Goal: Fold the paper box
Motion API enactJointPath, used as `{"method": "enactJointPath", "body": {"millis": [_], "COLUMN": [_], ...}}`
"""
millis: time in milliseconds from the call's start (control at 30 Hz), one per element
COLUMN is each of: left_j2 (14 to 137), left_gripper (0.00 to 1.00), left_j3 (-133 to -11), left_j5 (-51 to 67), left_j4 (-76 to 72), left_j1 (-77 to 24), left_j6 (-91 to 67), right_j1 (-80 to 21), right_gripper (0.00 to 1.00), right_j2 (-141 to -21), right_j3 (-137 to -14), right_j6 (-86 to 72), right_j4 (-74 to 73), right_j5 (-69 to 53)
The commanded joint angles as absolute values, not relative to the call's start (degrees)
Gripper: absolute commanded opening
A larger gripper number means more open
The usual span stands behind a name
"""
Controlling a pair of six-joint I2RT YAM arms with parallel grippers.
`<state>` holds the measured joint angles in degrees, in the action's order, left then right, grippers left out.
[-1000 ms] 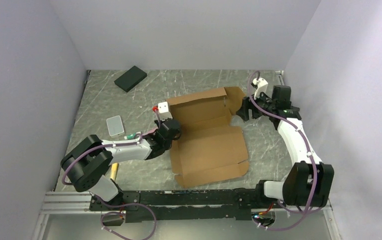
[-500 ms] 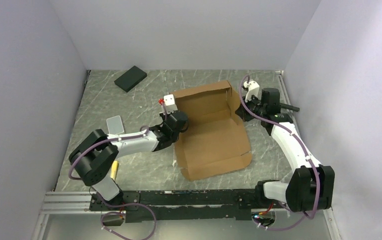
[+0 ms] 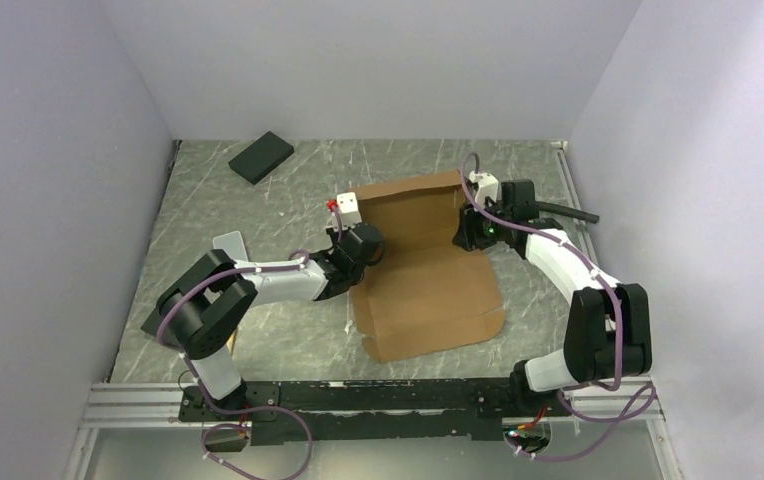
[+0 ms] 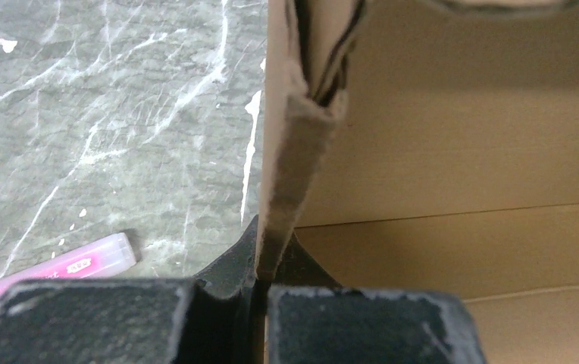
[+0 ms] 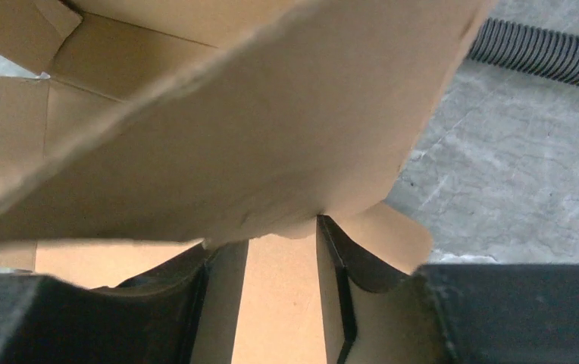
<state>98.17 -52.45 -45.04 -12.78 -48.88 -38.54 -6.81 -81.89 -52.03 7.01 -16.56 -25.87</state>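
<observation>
Box (image 3: pixel 428 285) rests on the tabletop (image 3: pixel 258 215). Left end effector (image 4: pixel 258 277) pinches its side wall; right end effector (image 5: pixel 267 262) is spread under a flap.

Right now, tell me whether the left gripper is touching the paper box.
Touching. The left wrist view shows the left gripper closed on the paper box's upright wall edge.

We're in a robot lab cell here: plain pale walls (image 3: pixel 378 60) box in a grey marbled tabletop (image 3: pixel 288 340), an aluminium rail (image 3: pixel 128 405) runs along the near edge, and the cabled left arm (image 3: pixel 268 285) and right arm (image 3: pixel 568 260) sit bolted there.
</observation>
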Motion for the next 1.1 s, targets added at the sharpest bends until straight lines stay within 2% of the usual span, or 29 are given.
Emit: {"method": "enactJointPath", "body": {"millis": [0, 100, 500, 667, 933, 1067], "left_j2": [97.71, 98.06, 97.31, 96.63, 96.03, 96.07], "left_gripper": [0.0, 0.0, 0.0, 0.0, 0.0, 0.0], "left_j3": [-52.2, -51.91, -50.98, -50.31, -49.07, -48.96], "left_j5": [-45.43, -45.26, -46.2, -46.19, -45.24, -45.02], "left_j4": [-18.17, -18.57, -18.83, -19.03, -20.8, -21.34], "left_j1": [-49.28, -49.22, -49.17, -48.69, -48.29, -48.25], "left_j6": [-38.12, -37.91, -35.61, -35.42, -33.83, -33.16], "right_j1": [-6.86, -5.94, -1.8, 0.48, 8.66, 12.74], "right_gripper": [0.47, 0.56, 0.74, 0.83, 0.85, 0.85], "right_j2": [-79.62, -78.66, -79.18, -78.26, -75.62, -73.24], "right_j3": [-54.36, -54.36, -58.11, -59.88, -63.19, -63.06], "right_j6": [8.3, 9.23, 24.28, 32.34, 46.29, 47.79], "right_j4": [-15.64, -16.02, -28.53, -34.83, -48.3, -48.51], "right_j5": [-27.77, -29.91, -50.49, -54.02, -61.32, -61.56]}}
